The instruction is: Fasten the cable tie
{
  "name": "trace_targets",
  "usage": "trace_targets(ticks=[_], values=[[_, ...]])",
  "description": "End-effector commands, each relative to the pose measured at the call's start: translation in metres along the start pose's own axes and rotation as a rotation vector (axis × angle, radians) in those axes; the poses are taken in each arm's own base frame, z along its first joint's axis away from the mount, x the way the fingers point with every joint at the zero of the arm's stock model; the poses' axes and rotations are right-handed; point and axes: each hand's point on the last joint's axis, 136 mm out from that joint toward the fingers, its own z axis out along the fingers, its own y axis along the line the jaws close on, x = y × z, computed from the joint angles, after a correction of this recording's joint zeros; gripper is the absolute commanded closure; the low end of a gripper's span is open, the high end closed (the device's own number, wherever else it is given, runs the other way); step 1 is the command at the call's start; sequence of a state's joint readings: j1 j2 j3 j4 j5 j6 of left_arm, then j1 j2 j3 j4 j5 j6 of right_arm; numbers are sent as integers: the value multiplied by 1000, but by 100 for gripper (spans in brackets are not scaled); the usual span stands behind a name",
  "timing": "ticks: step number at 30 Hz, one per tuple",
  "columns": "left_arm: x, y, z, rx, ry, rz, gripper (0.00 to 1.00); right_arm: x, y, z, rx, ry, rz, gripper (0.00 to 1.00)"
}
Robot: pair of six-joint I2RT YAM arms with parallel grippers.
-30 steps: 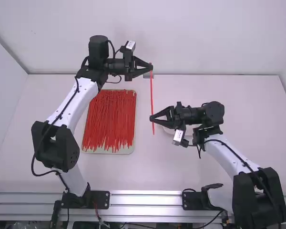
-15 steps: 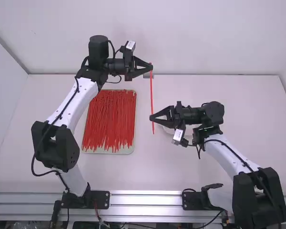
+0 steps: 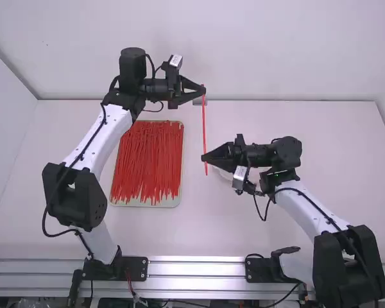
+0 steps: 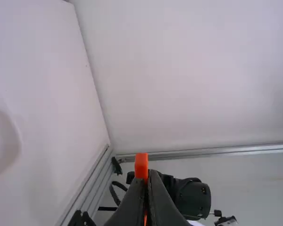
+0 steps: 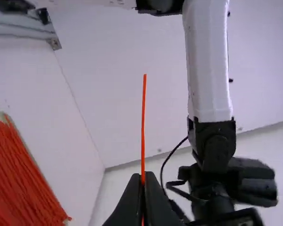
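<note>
A single red cable tie (image 3: 204,131) is held nearly level above the table's middle. My left gripper (image 3: 202,93) is shut on its head end, whose orange head (image 4: 141,165) pokes out between the fingers. My right gripper (image 3: 206,156) is shut on the tie near its tail end, and the thin strap (image 5: 143,127) runs straight from its fingertips. The tie's tip reaches a little past the right gripper.
A tan tray (image 3: 118,200) holds many loose red cable ties (image 3: 147,162) left of the middle; these ties (image 5: 19,179) also show in the right wrist view. The left arm's white link (image 5: 207,61) stands beyond the strap.
The right gripper has closed on the tail part of the tie; a second ago its fingers stood apart around it. The tie and the left arm have barely moved.
</note>
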State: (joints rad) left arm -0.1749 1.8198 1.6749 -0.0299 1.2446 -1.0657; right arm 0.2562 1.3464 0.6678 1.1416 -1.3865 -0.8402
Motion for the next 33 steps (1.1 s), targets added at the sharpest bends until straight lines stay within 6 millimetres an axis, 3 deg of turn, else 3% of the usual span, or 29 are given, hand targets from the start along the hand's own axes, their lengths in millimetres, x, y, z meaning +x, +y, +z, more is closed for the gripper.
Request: trace_targets(ticks=[1, 4, 11, 16, 21, 27, 33], values=[[2, -13, 1, 19, 20, 70, 98, 12, -7, 0, 67, 56, 308, 100], [2, -10, 0, 13, 20, 74, 98, 30, -25, -2, 208, 127, 567, 100], [2, -10, -1, 14, 20, 79, 98, 22, -15, -4, 128, 95, 476, 100], [8, -13, 2, 30, 48, 136, 98, 12, -7, -5, 67, 51, 525, 100], [9, -15, 2, 43, 49, 333, 98, 22, -53, -8, 309, 60, 828, 100], [10, -29, -2, 100, 60, 591, 98, 18, -95, -18, 377, -11, 1128, 100], [9, -37, 1, 121, 50, 728, 98, 31, -110, -15, 380, 9, 1399, 100]])
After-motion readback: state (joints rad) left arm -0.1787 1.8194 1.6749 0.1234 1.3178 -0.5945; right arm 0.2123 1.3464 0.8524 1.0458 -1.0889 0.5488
